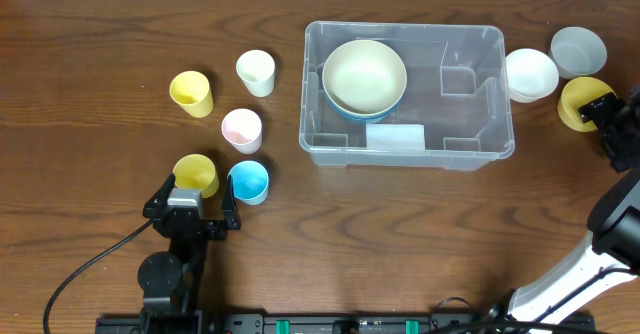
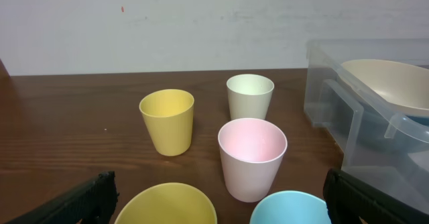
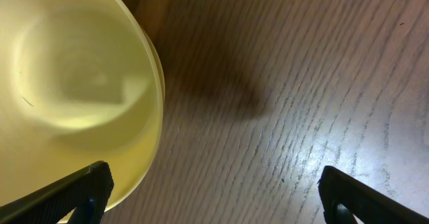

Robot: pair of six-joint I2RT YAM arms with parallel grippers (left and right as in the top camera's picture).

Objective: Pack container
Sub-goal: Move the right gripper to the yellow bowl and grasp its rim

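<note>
The left hand (image 1: 194,206) is hovering at the near left of the surface (image 1: 90,224), its jaws standing wide apart and gripping nothing. Just ahead of it, a yellow cup (image 1: 196,174) and a blue cup (image 1: 249,181) are standing upright side by side. A pink cup (image 1: 241,129) is standing just beyond them.

At the right edge, the right hand (image 1: 612,126) is hanging wide open over the near rim of a yellow bowl (image 1: 575,104), holding nothing.

The container (image 1: 480,146) is sitting mid-surface, right of the cups and apart from them. In its left half a cream bowl (image 1: 365,72) is nesting in a blue bowl (image 1: 362,115), and a white label (image 1: 395,136) is showing by its near wall.

Farther left, a second yellow cup (image 1: 191,92) and a cream cup (image 1: 256,72) are standing upright. A white bowl (image 1: 530,74) is sitting just beside the container's right wall, and a grey bowl (image 1: 578,49) is sitting farthest back.
</note>
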